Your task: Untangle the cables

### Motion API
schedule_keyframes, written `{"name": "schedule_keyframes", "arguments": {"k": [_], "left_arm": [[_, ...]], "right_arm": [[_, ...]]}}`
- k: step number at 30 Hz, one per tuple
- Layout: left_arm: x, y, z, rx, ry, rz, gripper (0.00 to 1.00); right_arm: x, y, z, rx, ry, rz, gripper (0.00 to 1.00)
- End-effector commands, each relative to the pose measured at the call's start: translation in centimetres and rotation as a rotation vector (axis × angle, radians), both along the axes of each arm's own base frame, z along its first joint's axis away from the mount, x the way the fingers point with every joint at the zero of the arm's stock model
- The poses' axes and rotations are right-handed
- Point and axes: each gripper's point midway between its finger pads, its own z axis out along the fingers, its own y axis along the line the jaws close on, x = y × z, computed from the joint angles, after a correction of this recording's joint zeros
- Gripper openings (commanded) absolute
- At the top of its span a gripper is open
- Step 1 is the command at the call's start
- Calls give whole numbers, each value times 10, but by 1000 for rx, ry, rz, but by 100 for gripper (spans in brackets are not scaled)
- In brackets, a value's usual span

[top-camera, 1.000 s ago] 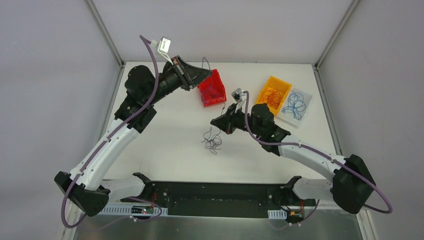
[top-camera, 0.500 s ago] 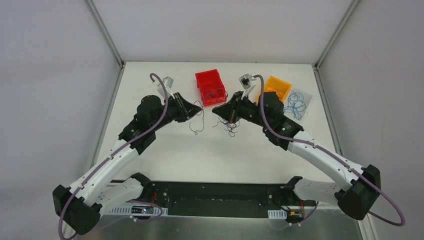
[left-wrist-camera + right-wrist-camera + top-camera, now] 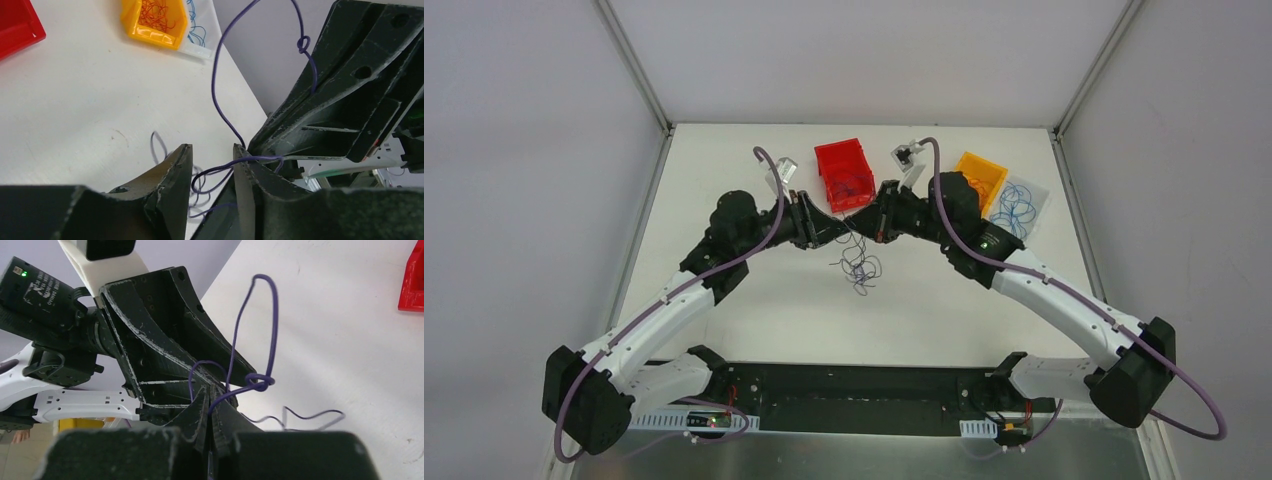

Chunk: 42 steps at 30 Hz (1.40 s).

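A tangle of thin purple cables [image 3: 859,265] hangs below the two grippers and trails onto the white table [image 3: 754,290]. My right gripper [image 3: 871,222] is shut on a purple strand [image 3: 272,315], which loops up to a knot [image 3: 260,381] just beyond its tips [image 3: 210,391]. My left gripper [image 3: 834,228] faces it tip to tip and is open. A purple loop [image 3: 210,175] lies in the gap between its fingers [image 3: 212,150], and one strand drapes over its right fingertip [image 3: 239,155]. The right gripper's black fingers [image 3: 340,100] fill that view's right side.
A red bin [image 3: 844,172] holding purple cables stands just behind the grippers. An orange bin [image 3: 977,180] of orange cables and a clear tray [image 3: 1021,208] of blue cables stand at the back right. The arm bases are at the near edge.
My left gripper has swung from the red bin to the table's middle and opened. My right gripper rose with the tangle. The two now meet tip to tip.
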Motion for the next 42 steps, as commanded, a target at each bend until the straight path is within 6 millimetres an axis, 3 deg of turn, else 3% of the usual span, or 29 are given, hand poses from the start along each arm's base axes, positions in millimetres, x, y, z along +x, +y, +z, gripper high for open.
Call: {"name": "schedule_keyframes", "arguments": {"k": [1, 9, 15, 33, 38, 42], "left_arm": [[-14, -12, 24, -49, -156, -125, 39], [-24, -20, 28, -73, -221, -199, 47], [-38, -29, 41, -129, -281, -290, 47], [-56, -43, 47, -171, -339, -411, 47], [-47, -47, 39, -152, -304, -399, 40], [-40, -51, 36, -141, -287, -391, 6]], "right_arm": [[-2, 4, 31, 62, -18, 16, 0], [-1, 6, 40, 65, -18, 17, 0], [-1, 5, 43, 69, -18, 16, 0], [-6, 3, 52, 90, -19, 21, 0], [-9, 4, 56, 102, -13, 31, 0], [-9, 3, 60, 107, -15, 35, 0]]}}
